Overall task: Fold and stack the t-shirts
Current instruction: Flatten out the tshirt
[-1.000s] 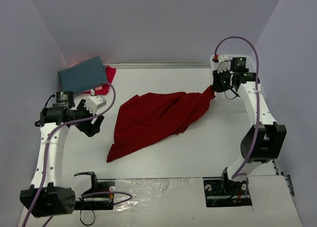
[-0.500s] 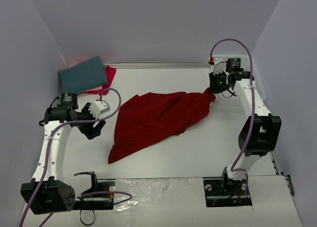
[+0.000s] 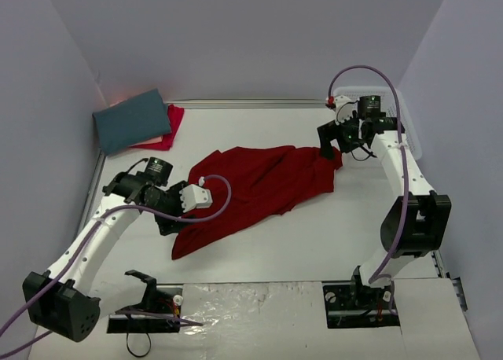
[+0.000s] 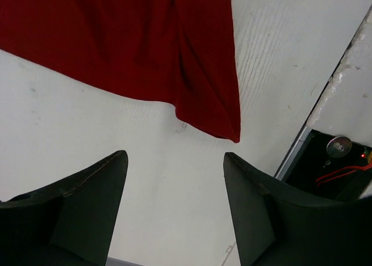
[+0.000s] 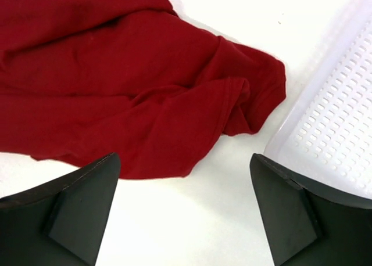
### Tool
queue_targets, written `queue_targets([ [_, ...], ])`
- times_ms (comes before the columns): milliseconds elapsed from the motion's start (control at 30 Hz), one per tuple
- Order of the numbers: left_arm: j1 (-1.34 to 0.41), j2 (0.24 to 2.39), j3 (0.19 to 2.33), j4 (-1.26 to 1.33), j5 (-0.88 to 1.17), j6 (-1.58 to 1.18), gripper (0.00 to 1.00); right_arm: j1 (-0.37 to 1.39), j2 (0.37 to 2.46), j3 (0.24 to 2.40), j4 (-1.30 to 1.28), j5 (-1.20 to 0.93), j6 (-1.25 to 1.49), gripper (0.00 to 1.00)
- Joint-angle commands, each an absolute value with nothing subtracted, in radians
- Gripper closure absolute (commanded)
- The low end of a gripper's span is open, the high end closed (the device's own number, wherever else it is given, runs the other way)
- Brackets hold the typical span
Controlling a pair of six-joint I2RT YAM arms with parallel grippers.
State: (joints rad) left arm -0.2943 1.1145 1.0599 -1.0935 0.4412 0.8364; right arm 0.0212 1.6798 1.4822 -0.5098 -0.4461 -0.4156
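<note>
A deep red t-shirt (image 3: 251,189) lies crumpled and spread across the middle of the white table. My left gripper (image 3: 168,218) hovers open at its near left corner, and in the left wrist view that corner (image 4: 224,123) lies just beyond the empty gripper (image 4: 174,155). My right gripper (image 3: 327,145) stands open above the shirt's far right end. The bunched cloth (image 5: 128,86) lies ahead of the gripper (image 5: 185,157), and nothing is between its fingers. A folded slate-teal t-shirt (image 3: 132,119) rests on a pinkish-red one (image 3: 171,129) at the back left.
A white plastic mesh basket (image 5: 334,123) stands at the right edge of the table beside the right gripper, partly hidden by the arm (image 3: 412,124). The table's near edge and a dark recess with cables (image 4: 334,161) lie close to the left gripper.
My right gripper has opened and let go of the red shirt's end, which now lies on the table. The left arm has swung inward to the shirt's near left corner.
</note>
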Motion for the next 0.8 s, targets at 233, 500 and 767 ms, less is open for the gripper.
queue_targets([
  [233,-0.532,1.137,0.927,-1.017,0.242,0.738,0.48,0.021,1.482,1.356,-0.584,-0.453,-0.451,0.04],
  [500,-0.643,1.160,0.804,-0.956,0.190,0.672,0.56,0.017,1.437,1.289,-0.581,-0.474,-0.449,0.04],
  [767,-0.704,1.265,0.787,-0.927,0.100,0.627,0.61,0.006,1.428,1.250,-0.566,-0.515,-0.453,0.04],
])
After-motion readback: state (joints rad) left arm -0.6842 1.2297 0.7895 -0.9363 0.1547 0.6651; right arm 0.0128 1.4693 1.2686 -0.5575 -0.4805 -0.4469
